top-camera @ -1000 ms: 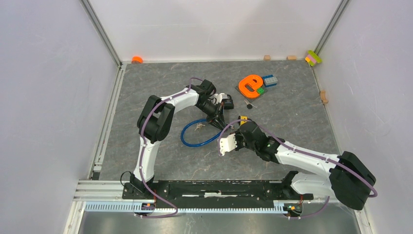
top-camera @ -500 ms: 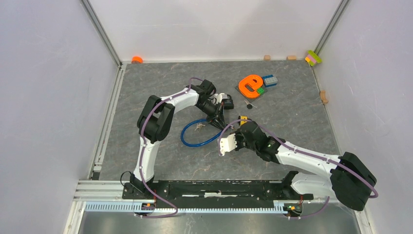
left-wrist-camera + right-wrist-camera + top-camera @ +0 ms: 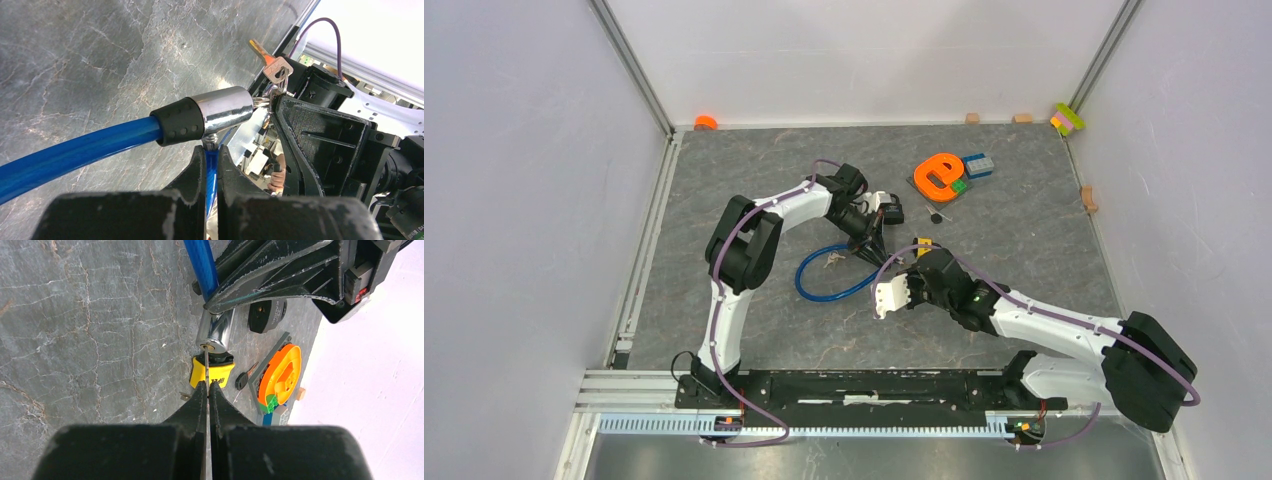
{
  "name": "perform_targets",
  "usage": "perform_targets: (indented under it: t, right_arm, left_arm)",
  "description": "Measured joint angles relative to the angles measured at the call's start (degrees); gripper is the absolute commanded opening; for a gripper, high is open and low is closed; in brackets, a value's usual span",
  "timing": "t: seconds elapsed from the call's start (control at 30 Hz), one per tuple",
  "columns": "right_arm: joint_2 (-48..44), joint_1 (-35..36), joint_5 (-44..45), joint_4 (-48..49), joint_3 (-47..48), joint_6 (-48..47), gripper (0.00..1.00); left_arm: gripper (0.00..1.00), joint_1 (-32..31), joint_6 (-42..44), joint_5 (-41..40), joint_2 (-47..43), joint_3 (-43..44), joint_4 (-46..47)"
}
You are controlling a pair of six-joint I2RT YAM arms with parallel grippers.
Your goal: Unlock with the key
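Note:
A blue cable lock [image 3: 824, 285] lies looped on the grey table. Its chrome lock cylinder [image 3: 223, 109] with a black collar hangs just above my left gripper [image 3: 210, 151], which is shut on the blue cable [image 3: 211, 172] below it. My right gripper [image 3: 207, 386] is shut on a thin key [image 3: 206, 365], whose tip meets the end face of the cylinder [image 3: 215, 330]. Spare keys [image 3: 274, 66] dangle from a ring by the cylinder. In the top view the left gripper [image 3: 871, 243] and the right gripper [image 3: 911, 262] meet at the loop's right end.
A yellow padlock [image 3: 212, 373] and a black-headed key [image 3: 241, 381] lie just past the cylinder. An orange letter on a brick plate [image 3: 941, 175] sits behind them. Small blocks [image 3: 1068, 119] line the back wall, and an orange cap [image 3: 706, 122] lies in the back left corner.

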Motion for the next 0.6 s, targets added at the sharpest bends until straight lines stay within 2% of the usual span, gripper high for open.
perform_targets:
  t: [0.6]
  right_arm:
    - [0.17, -0.04, 0.04, 0.37, 0.00, 0.04, 0.00]
  left_arm:
    - [0.02, 0.00, -0.02, 0.11, -0.42, -0.48, 0.55]
